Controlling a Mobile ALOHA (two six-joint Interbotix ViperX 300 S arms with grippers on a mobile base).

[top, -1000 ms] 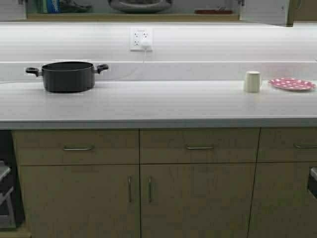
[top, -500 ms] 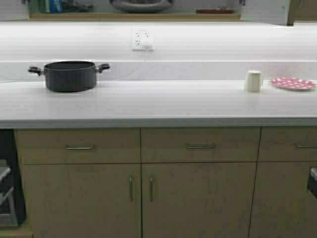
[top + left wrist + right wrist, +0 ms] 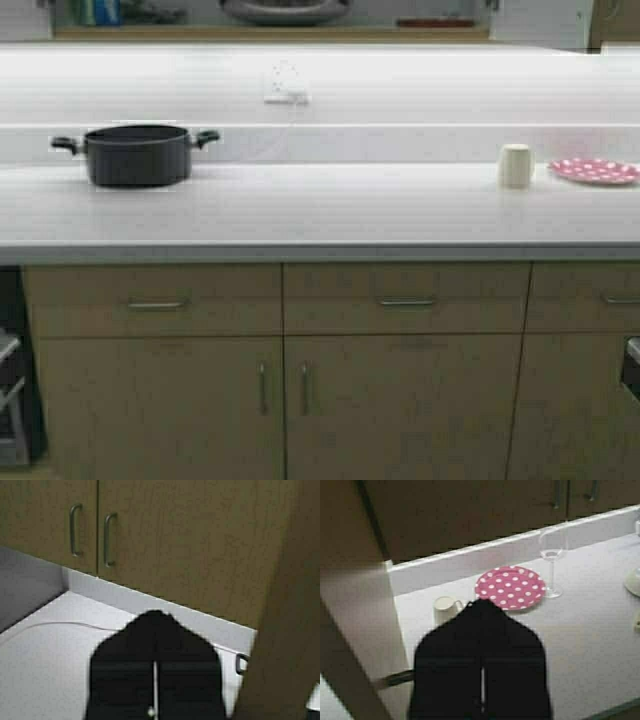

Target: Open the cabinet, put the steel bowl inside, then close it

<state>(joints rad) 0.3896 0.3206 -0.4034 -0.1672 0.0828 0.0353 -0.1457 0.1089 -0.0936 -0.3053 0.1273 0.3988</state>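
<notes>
A: Kitchen wall, white worktop running across it, olive-tan base units below. Along the top edge of the high view the cabinet stands open, and the steel bowl already sits on its shelf.

B: So the bowl is in. What has changed in the last second?

A: Only small drifts. The black pot slid a little left across the high view, the cream mug and the pink polka-dot plate a little right, and the drawer line dropped slightly. That reads as the robot itself moving, probably moving closer, not the things.

B: And the arms?

A: Only a sliver of each shows at the side edges of the high view. In the wrist views the left pincer and the right pincer each have their jaws pressed together, holding nothing. Each has a wooden panel close beside it, likely an open door, though I can't be sure.

B: Then closing is what remains.

A: I'd judge so: both doors need swinging shut.
</notes>
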